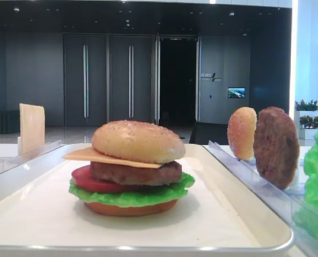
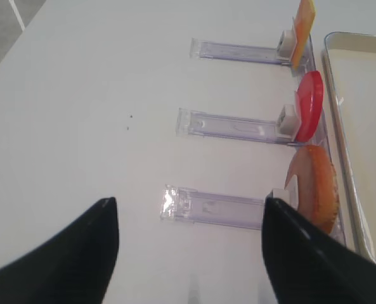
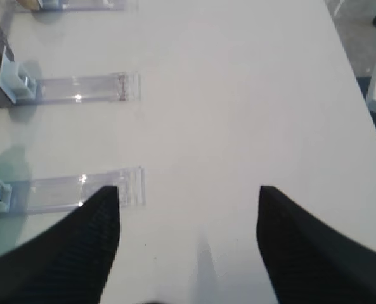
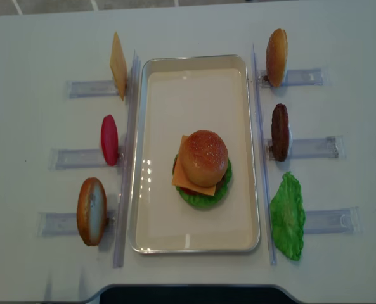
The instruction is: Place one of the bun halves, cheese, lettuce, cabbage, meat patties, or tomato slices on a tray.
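Overhead, we note a white tray in the middle of the table, with a complete burger standing on it: sesame bun top, cheese slice, meat patty, tomato slice, lettuce and a flat bottom bun, stacked slightly right of the tray's centre.

Left of the tray, clear racks hold spare pieces on edge: a cheese square far, a red tomato slice in the middle, a bun half near. Right of the tray we see another bun half far, a dark patty in the middle, and a lettuce leaf near.

Both arms sit away from the tray. The left gripper hangs over bare table left of the near rack, its dark fingers spread wide with nothing between them. The right gripper hangs likewise over bare table right of the racks; its fingers also stand wide apart and hold nothing. In the right wrist view a green edge and a dark shape show at the far left border, too cropped for us to name with confidence.
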Controlling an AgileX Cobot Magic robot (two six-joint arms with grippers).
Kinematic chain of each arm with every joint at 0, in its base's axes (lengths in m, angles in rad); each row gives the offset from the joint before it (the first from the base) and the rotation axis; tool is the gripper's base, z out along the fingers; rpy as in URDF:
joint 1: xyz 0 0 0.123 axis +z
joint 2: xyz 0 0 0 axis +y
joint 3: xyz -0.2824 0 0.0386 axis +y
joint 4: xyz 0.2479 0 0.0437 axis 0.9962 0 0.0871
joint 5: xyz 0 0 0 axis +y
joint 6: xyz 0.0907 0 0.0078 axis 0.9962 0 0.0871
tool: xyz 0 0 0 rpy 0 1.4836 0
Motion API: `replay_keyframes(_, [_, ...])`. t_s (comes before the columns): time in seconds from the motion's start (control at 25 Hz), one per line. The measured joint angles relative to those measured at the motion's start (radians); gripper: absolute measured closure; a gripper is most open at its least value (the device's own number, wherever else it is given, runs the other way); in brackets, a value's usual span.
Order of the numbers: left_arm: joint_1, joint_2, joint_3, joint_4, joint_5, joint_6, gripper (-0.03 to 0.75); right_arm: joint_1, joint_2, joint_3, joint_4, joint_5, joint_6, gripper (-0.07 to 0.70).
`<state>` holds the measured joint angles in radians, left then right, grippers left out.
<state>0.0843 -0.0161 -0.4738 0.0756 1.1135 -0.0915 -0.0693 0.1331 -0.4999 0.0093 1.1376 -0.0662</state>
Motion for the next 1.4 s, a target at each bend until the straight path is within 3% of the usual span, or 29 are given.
replay_keyframes(0.24, [0.000,0.000,0.000,0.000,0.000,0.000,0.181,0.000,-0.136,0.001,-0.030,0.000,0.042,0.160])
replay_keyframes(1.4, [0.000,0.000,0.000,0.000,0.000,0.000,0.181,0.000,-0.140,0.003,-0.038,0.000,0.048,0.160])
